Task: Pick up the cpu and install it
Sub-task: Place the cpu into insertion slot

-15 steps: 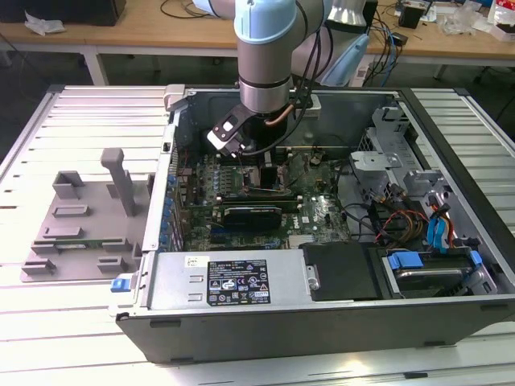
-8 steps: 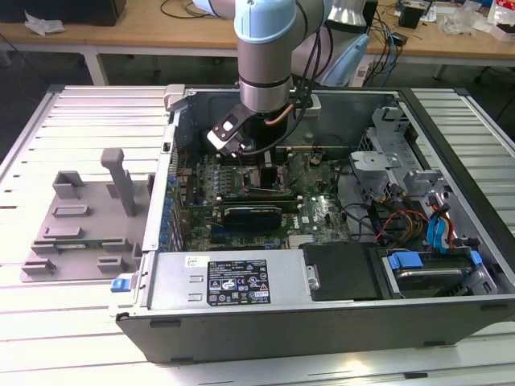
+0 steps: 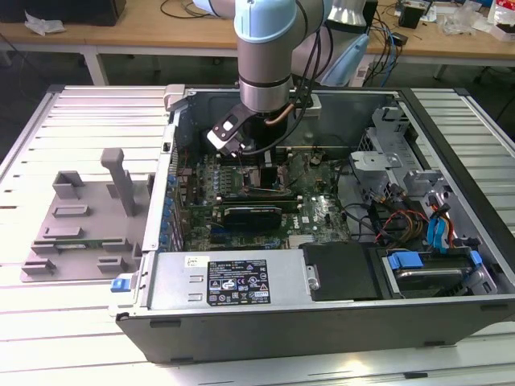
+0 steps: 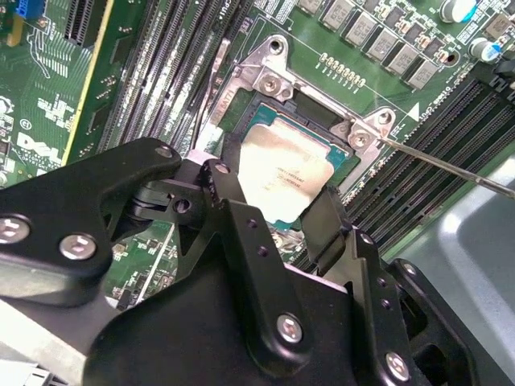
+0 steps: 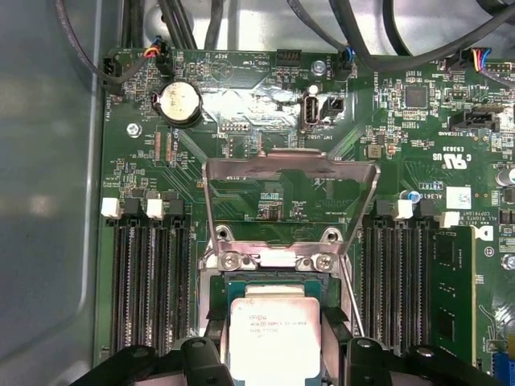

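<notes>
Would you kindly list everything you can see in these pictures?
table: one, white, slatted.
computer case: one, black and grey, lying open on the table.
motherboard: one, green, inside the computer case.
load plate: one, silver metal, raised, on the motherboard.
cpu: one, silver-grey, on the motherboard by the load plate.
coin cell battery: one, silver, on the motherboard.
plastic tray: one, grey, on the table at the exterior view's left.
robot arm: one, grey and pale blue, reaching into the case.
gripper: one, black, at the cpu.

one cpu (image 5: 278,334), one socket (image 5: 265,259), one tray (image 3: 80,233).
</notes>
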You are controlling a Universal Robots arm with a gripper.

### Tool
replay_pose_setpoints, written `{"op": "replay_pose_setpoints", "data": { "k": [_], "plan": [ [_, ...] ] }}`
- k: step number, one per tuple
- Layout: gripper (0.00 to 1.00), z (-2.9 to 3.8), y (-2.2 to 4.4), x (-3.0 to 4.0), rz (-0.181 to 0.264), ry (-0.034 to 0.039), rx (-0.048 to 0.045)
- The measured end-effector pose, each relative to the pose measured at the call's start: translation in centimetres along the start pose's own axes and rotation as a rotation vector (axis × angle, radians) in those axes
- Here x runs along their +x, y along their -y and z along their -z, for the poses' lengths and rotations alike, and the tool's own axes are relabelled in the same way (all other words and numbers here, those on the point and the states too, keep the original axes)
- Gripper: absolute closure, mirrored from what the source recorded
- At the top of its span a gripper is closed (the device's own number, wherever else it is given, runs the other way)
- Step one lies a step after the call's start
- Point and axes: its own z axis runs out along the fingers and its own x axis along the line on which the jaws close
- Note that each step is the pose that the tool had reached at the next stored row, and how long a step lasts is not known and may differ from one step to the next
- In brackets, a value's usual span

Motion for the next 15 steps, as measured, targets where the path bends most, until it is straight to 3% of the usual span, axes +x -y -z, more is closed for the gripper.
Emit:
{"op": "replay_pose_setpoints", "data": {
  "k": [15],
  "plan": [
    [0.46, -0.07, -0.27, -0.15, -0.002, 0.0002, -0.0001]
  ]
}}
